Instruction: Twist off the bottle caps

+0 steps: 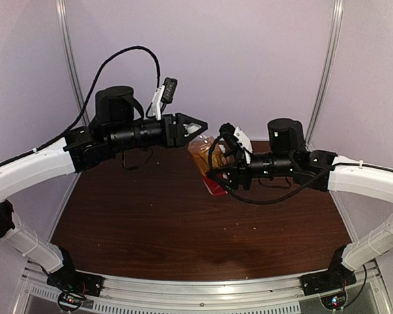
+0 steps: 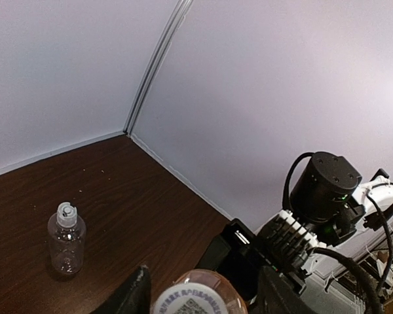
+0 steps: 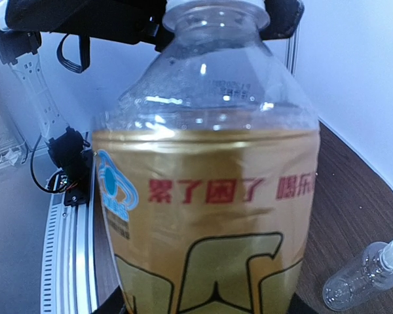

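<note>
My right gripper (image 1: 217, 171) is shut on the amber bottle (image 1: 203, 156) and holds it tilted above the table. The bottle fills the right wrist view (image 3: 209, 196), with gold label and red print. Its whitish cap (image 2: 191, 299) points at my left gripper (image 1: 200, 127), whose jaws stand open on either side of the cap with small gaps. The cap's edge shows at the top of the right wrist view (image 3: 213, 4). The clear bottle (image 2: 66, 245) stands upright on the table with its cap (image 2: 66, 214) on. It also shows in the right wrist view (image 3: 363, 275) and is hidden in the top view.
The dark brown table (image 1: 183, 222) is closed in by pale walls at the back and sides. A metal rail (image 1: 196, 288) with both arm bases runs along the near edge. The clear bottle stands toward the back, near the middle.
</note>
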